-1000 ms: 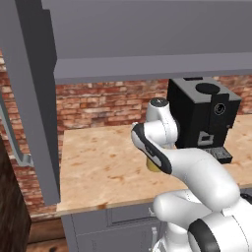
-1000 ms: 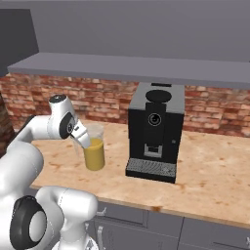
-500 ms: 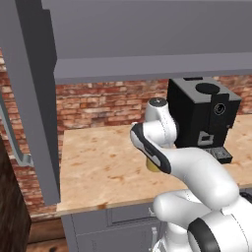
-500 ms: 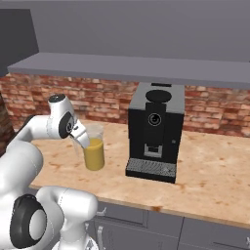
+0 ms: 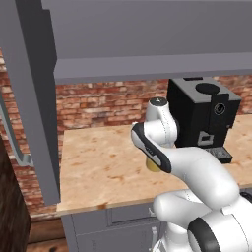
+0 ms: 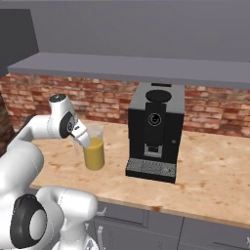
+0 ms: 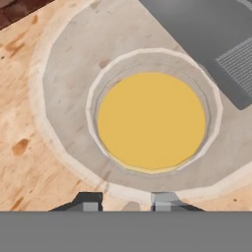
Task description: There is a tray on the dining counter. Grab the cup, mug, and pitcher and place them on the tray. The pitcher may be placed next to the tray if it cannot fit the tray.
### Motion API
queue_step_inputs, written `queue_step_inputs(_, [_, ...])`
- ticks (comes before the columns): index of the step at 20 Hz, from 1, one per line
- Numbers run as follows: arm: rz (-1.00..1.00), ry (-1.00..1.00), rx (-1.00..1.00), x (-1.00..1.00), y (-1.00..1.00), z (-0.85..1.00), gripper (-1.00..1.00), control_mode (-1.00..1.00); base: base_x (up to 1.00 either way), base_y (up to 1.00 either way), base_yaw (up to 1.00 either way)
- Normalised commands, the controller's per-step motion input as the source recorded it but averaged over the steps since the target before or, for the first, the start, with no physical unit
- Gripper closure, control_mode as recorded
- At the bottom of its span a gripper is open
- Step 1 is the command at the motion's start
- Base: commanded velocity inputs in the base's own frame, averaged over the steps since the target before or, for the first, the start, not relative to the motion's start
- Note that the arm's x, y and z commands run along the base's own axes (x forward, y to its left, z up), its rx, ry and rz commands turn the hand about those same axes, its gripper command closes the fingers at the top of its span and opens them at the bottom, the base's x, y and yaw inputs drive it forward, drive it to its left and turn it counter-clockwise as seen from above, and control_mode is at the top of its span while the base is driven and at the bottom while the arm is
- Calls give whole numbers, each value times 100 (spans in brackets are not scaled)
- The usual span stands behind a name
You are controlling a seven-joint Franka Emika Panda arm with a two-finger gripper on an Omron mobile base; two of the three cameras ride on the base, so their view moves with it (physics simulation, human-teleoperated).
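End effector (image 7: 126,203) fingers sit narrowly apart astride the pitcher (image 6: 94,152) handle; a firm clamp cannot be confirmed.

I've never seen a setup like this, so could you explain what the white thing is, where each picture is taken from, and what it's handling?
The white thing is a robot arm with a two-finger gripper. Two pictures come from cameras behind it, left and right. The third looks straight down from its hand. On the wooden counter stand a glass pitcher of orange-yellow liquid and a black coffee machine. The fingertips straddle the pitcher's handle; whether they grip it can't be told.
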Motion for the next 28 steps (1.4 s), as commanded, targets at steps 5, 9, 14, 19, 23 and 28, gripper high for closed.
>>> queue_step_inputs(5, [0, 0, 0, 0, 0, 0, 100, -100, 0, 0, 0])
queue_step_inputs(9, [0, 1, 0, 0, 0, 3, 100, -100, 0, 0, 0])
queue_step_inputs(14, [0, 2, 0, 0, -1, 14, 100, -100, 0, 0, 0])
queue_step_inputs(19, [0, 0, 0, 0, 0, 14, 100, -100, 0, 0, 0])
queue_step_inputs(23, [0, -1, 0, 0, 0, 19, 100, -100, 0, 0, 0])
queue_step_inputs(28, [0, 0, 0, 0, 0, 13, 100, -100, 0, 0, 0])
